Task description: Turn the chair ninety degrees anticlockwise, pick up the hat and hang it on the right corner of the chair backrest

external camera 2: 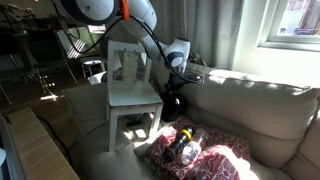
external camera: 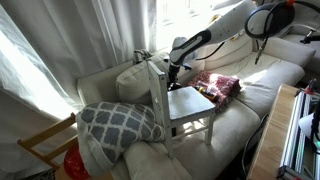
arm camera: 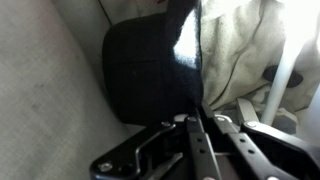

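The small white chair (external camera: 190, 104) stands on the sofa and shows in both exterior views (external camera 2: 132, 95), its slatted backrest toward the window curtain. My gripper (external camera 2: 176, 68) hovers beside the chair, just off the backrest's near post (external camera 2: 146, 47). In the wrist view the gripper (arm camera: 196, 112) is shut on the edge of the black domed hat (arm camera: 150, 70). The hat hangs below the gripper next to the chair seat (external camera 2: 172, 101). A white chair post (arm camera: 285, 70) shows at the right of the wrist view.
A grey patterned pillow (external camera: 115, 121) leans against the chair's back side. A red patterned cloth (external camera: 216, 86) lies on the cream sofa (external camera 2: 250, 110), with small objects on it (external camera 2: 188, 148). A bare light-wood frame (external camera: 45, 145) stands off the sofa's end.
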